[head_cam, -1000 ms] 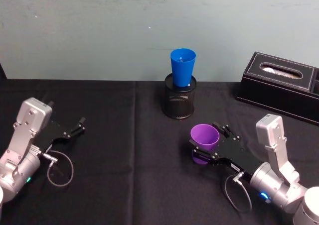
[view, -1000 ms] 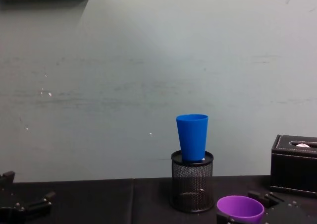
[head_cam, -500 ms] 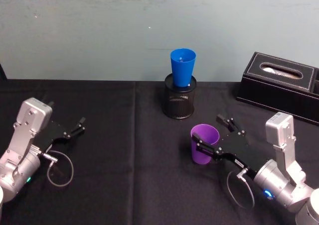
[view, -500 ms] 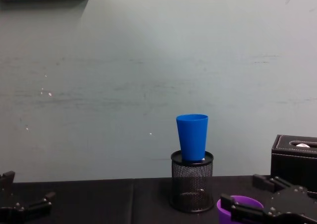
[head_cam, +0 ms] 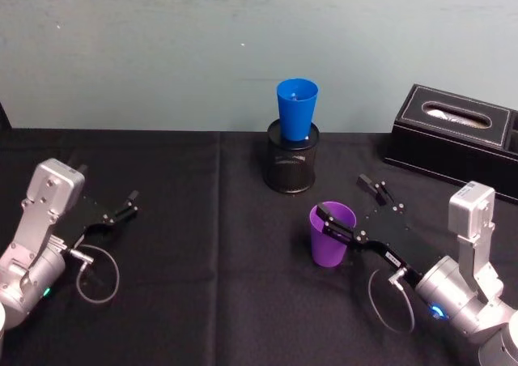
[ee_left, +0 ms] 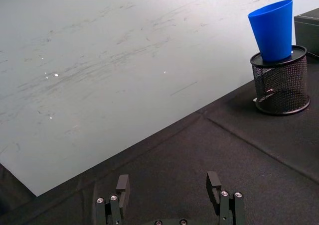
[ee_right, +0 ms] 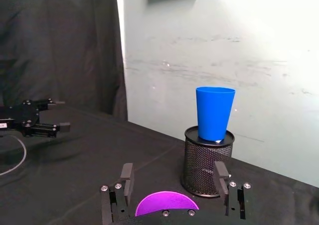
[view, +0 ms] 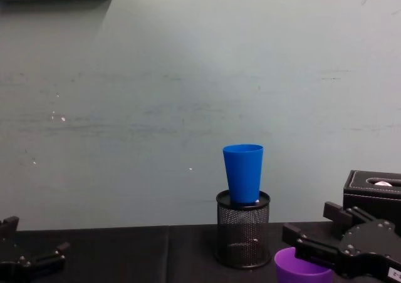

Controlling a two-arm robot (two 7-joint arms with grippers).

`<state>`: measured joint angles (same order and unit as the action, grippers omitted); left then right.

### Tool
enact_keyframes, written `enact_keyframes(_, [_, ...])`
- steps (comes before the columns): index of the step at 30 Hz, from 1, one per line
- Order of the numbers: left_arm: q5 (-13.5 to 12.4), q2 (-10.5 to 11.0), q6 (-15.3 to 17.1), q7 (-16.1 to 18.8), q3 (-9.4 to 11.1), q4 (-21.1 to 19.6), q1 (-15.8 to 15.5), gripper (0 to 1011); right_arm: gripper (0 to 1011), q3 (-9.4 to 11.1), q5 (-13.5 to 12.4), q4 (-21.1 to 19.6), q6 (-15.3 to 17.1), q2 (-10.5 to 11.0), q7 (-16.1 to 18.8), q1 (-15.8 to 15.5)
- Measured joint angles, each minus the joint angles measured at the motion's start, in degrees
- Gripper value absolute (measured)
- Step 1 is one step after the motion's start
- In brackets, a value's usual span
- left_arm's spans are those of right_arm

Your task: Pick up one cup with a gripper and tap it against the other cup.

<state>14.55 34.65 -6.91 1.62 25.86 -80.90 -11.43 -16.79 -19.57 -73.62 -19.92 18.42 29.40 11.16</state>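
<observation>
Right gripper [head_cam: 354, 204] spread wide, just behind purple cup [head_cam: 330, 235]; no grip.
Draw the open fingers back to the right, leaving the cup standing. Left gripper [head_cam: 128, 205] parked, apart.

A purple cup [head_cam: 332, 234] is seen upright, right of centre in the lower half of the head view. A similar blue cup [head_cam: 296, 110] is seated upright above it, at upper centre.
</observation>
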Motion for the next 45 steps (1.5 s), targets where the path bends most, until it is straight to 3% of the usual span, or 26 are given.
enact_keyframes(29, [0.0, 0.0, 0.0, 0.0, 0.0, 0.0, 0.0, 1011, 1004, 0.0, 0.1, 0.0, 0.0, 0.0, -0.1, 0.0])
enact_keyframes(45, [0.0, 0.0, 0.0, 0.0, 0.0, 0.0, 0.0, 1011, 1004, 2.9, 2.7, -0.1, 1.6, -1.6, -6.5, -0.6])
